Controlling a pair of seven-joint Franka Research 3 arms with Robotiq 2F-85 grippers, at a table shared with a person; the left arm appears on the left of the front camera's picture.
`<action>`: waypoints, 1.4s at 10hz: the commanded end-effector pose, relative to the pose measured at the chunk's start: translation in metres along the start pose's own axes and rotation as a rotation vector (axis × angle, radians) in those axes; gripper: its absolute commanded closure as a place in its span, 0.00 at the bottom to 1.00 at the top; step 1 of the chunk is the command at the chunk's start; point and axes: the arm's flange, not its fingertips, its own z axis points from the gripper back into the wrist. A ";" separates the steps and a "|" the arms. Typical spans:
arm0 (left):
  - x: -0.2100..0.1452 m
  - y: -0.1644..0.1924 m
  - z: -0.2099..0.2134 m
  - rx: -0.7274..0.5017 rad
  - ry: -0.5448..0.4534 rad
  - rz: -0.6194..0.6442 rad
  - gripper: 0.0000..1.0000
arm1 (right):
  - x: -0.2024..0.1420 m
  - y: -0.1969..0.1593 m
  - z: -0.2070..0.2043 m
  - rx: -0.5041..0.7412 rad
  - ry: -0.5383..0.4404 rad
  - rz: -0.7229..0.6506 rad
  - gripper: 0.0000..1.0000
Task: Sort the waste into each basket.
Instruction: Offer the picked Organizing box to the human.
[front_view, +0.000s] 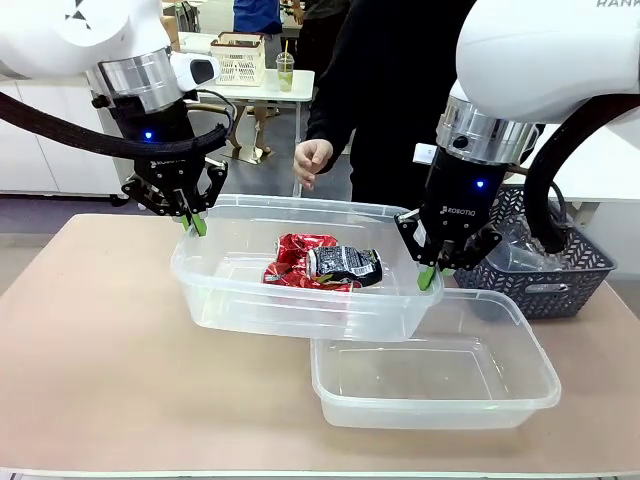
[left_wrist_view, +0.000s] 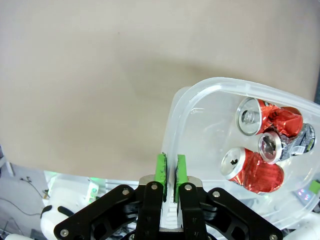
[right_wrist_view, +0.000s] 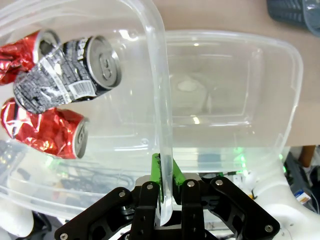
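Observation:
Both arms hold one clear basket (front_view: 290, 318) off the table by its end rims, its left end a little higher. My left gripper (front_view: 198, 225) is shut on the left rim (left_wrist_view: 171, 131), with its green pads (left_wrist_view: 161, 167) pinching the plastic. The right rim (right_wrist_view: 161, 100) is pinched by my right gripper (front_view: 428, 278), also shut. Inside lie crushed cans: two red ones (front_view: 298, 262) and a black one (front_view: 346, 265), lying together. A second clear basket (front_view: 545, 392) stands on the table below and to the right, with nothing in it.
A dark grey lattice basket (front_view: 560, 280) stands at the right behind the lower tub, with something clear inside. A person in black stands at the far side with a hand (front_view: 313, 160) hanging above the table edge. The tabletop's left half (front_view: 90, 340) is bare.

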 end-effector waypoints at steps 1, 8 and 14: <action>-0.001 -0.001 0.005 -0.013 -0.009 0.008 0.91 | -0.001 0.002 0.006 -0.009 -0.007 0.018 0.94; 0.050 -0.013 0.016 0.014 -0.154 -0.022 0.91 | 0.047 0.019 0.017 0.066 -0.034 0.079 0.94; 0.134 0.002 -0.044 -0.019 -0.113 -0.064 0.91 | 0.144 0.033 0.004 0.141 -0.075 0.083 0.94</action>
